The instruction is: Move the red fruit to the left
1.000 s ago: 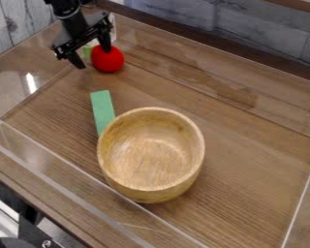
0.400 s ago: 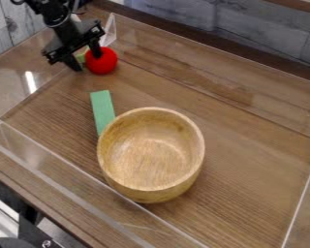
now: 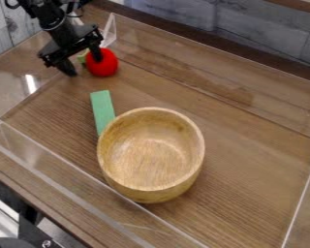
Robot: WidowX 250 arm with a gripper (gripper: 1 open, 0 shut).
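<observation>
The red fruit (image 3: 105,62), small and round with a bit of green on top, rests on the wooden table at the far left. My black gripper (image 3: 70,60) hangs just left of it, pointing steeply down with its fingers spread open and nothing between them. Whether a finger touches the fruit I cannot tell.
A wooden bowl (image 3: 150,181) stands in the middle of the table. A flat green strip (image 3: 102,109) lies just left of the bowl. A clear plastic wall (image 3: 42,160) runs around the table's edges.
The gripper has shifted left and slightly toward the camera. The red fruit sits a little further left than a second ago.
</observation>
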